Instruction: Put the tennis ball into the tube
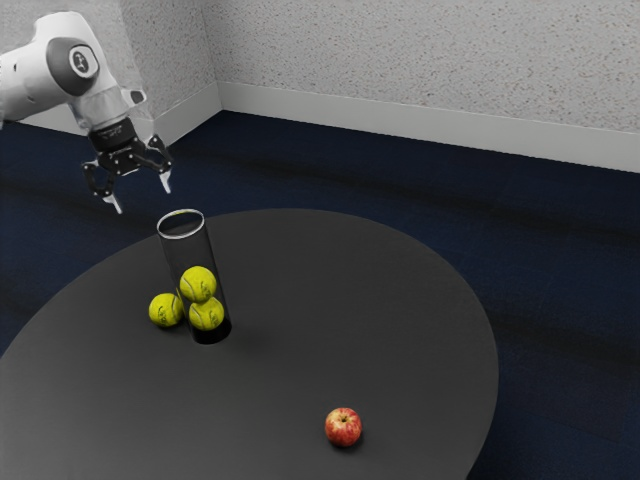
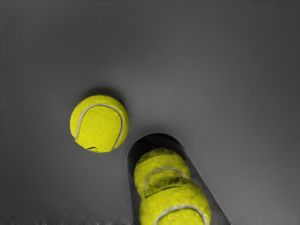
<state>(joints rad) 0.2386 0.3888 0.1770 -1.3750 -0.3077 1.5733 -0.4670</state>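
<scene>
- Step: pre-grasp, by the look of it. Gripper (image 1: 143, 198) is up in the air near the tube's mouth, holding nothing.
- Fingers: spread wide apart, nothing between them.
- Task ball: loose tennis ball (image 2: 99, 123) sits on the dark round table (image 1: 330, 300), outside the tube (image 1: 181, 223) and just beside its base.
- Tube: clear, upright, mouth up. Two balls inside, stacked: lower ball (image 1: 206, 316), upper ball (image 1: 198, 284). Space above them looks enough for a third, my guess.
- Next move: line up over the loose tennis ball, descend with fingers either side, close, lift above the rim, center, release.
- Risk: tube is close, so a finger or the hand could knock it on the way down. Ball may roll if nudged off-center.
- Writing: dark printed marks on the balls, brand probably; can't make out letters. No label legible on the tube.
- Other: red-yellow apple (image 1: 343, 427) well apart from the tube, no sticker I can read. Not needed for the task.
</scene>
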